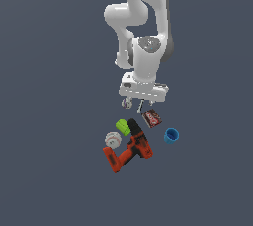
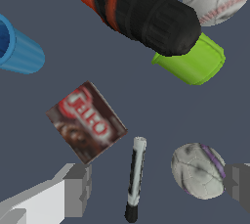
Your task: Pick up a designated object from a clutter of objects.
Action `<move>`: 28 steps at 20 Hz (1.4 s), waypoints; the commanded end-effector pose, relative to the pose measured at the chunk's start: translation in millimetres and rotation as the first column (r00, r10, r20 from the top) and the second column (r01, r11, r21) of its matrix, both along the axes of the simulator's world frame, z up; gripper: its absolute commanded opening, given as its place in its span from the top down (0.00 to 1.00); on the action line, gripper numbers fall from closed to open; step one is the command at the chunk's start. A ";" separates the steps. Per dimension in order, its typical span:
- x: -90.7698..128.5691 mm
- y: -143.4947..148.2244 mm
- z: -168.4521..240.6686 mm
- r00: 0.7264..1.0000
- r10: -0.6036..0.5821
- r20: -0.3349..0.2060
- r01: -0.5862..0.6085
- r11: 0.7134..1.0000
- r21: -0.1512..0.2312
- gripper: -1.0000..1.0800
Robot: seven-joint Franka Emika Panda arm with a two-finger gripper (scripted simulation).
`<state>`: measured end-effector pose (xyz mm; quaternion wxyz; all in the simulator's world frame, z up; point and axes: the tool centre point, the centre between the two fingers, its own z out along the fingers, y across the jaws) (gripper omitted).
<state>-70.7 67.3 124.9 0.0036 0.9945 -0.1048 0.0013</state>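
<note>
A slim grey-white marker (image 2: 135, 178) with a dark tip is lying flat on the tabletop (image 1: 49, 170), at the drill's (image 1: 129, 149) twelve o'clock. It looks light, stiff and slippery; mid-barrel seems the best hold. The open claw (image 2: 156, 186) is straddling it, holding nothing.

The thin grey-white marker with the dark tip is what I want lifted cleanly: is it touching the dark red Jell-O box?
Apart. In the wrist view, bare floor shows between the thin grey-white marker and the dark red Jell-O box along their whole length.
</note>
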 end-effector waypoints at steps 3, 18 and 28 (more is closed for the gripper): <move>-26.0 8.3 -29.1 0.999 -0.050 0.000 0.050 0.999 0.001 0.04; -68.1 18.6 -65.0 0.993 -0.119 -0.002 0.119 0.993 0.007 0.04; -68.1 18.2 -80.6 0.993 -0.118 -0.002 0.118 0.993 0.007 0.04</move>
